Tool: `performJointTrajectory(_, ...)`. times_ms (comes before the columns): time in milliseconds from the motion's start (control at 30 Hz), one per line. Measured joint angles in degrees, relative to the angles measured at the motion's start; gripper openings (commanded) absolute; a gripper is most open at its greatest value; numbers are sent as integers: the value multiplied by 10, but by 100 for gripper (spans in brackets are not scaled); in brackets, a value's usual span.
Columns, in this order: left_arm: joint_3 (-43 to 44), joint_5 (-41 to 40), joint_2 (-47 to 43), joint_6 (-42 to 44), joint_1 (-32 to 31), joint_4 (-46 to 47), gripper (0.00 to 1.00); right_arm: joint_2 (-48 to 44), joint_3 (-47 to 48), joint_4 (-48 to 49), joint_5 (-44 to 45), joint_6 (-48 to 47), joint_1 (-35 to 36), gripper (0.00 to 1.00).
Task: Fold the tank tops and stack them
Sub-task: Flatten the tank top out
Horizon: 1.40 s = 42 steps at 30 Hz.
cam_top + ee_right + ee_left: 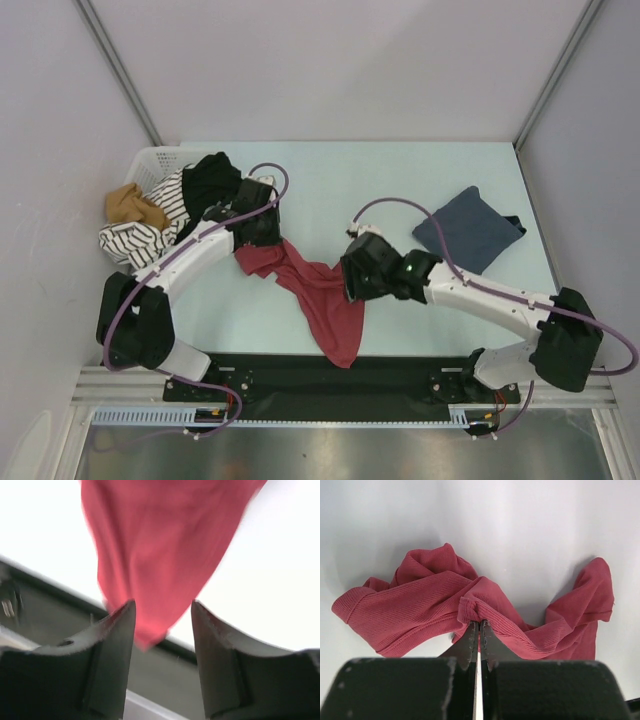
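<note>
The brick red tank top lies crumpled and stretched across the table from the left arm toward the near edge, its lower end hanging over the black base rail. My left gripper is shut on a bunched fold of the red tank top at its upper end. Over the middle of the cloth hangs my right gripper, jaws open, with the red tank top blurred beyond its fingertips and nothing pinched between them. At the back right lies the slate blue-grey tank top, folded.
A white basket at the back left holds striped, black and tan clothes. The black base rail runs along the near edge. White walls enclose the table on three sides.
</note>
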Motion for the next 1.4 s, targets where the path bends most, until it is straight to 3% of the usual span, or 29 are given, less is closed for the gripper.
performJointTrajectory(167, -3, -10, 9, 0, 0, 4, 0, 62, 43, 37, -34, -56, -113, 54)
performJointTrajectory(467, -3, -30, 11, 0, 0, 5, 0, 171, 49, 111, -127, -81, -217, 52)
performJointTrajectory(1033, -7, -35, 25, 0, 0, 20, 0, 227, -7, 227, -197, -41, -274, 54)
performJointTrajectory(1133, -7, -35, 25, 0, 0, 23, 0, 224, -21, 249, -205, -36, -282, 40)
performJointTrajectory(1167, -7, -35, 25, 0, 0, 24, 0, 224, -24, 255, -207, -35, -283, 28)
performJointTrajectory(1267, -7, -35, 25, 0, 0, 25, 0, 224, -33, 263, -209, -31, -286, 7)
performJointTrajectory(1400, -7, -35, 25, 0, 0, 26, 0, 223, -33, 261, -203, -34, -286, 0)
